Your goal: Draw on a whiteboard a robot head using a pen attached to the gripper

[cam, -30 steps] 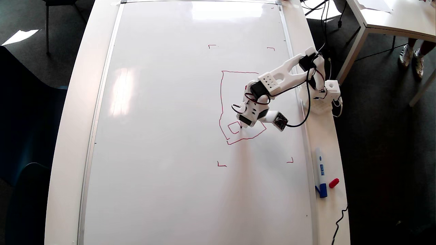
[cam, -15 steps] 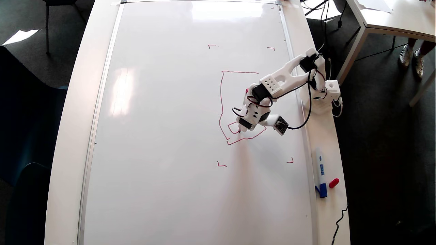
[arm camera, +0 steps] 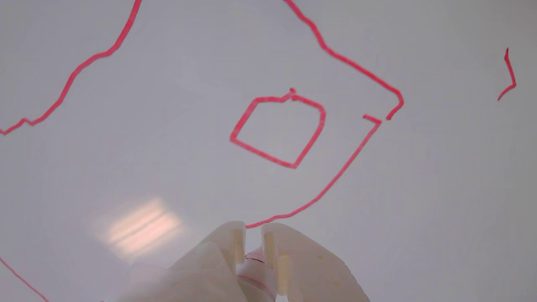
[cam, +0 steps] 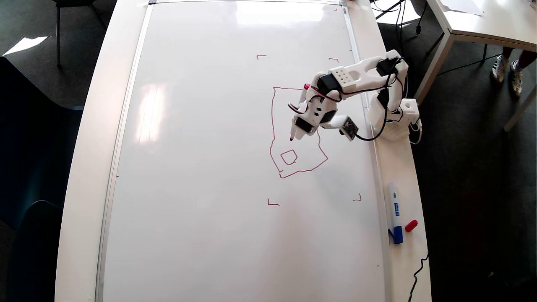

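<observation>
The whiteboard (cam: 201, 167) fills most of the table. On it is the red robot head (cam: 273, 113), a wobbly outline with one small closed square (cam: 288, 157) inside near its lower end. In the wrist view that square (arm camera: 262, 153) lies just ahead of my fingertips. My white gripper (cam: 298, 132) hangs over the outline's middle and upper right part, above the square in the overhead view. It is shut on the pen (cam: 292, 135), whose red end (cam: 306, 86) sticks out behind. The wrist view shows the gripper (arm camera: 253, 228) closed round the pen (arm camera: 251, 262). No line joins the square to the tip.
Four small red corner marks, such as one (cam: 272, 204), frame the drawing area. A blue-capped marker (cam: 394, 212) and a red cap (cam: 411, 225) lie on the table rim at the right. The arm's base (cam: 398, 117) stands on that rim. Another table (cam: 482, 21) stands at the upper right.
The gripper with the pen left the small square's lower right corner and swung toward the top of the overhead view. The square now shows closed and uncovered.
</observation>
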Controlling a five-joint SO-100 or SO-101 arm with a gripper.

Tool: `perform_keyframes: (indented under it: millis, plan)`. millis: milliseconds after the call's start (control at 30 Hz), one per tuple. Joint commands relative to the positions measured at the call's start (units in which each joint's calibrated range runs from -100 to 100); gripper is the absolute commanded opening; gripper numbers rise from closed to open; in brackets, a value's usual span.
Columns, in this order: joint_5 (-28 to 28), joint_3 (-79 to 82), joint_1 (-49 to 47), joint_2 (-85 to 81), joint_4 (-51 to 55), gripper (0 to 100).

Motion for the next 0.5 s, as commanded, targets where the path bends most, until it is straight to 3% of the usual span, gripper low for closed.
perform_keyframes:
  millis: [0, 200, 467]
  plan:
    - [2.36, -0.23, 5.35, -3.94, 2.1, 1]
    - [6.81, 8.22, 14.78, -4.44, 1.41, 1]
    - [9.22, 9.85, 20.08, -3.85, 1.32, 1]
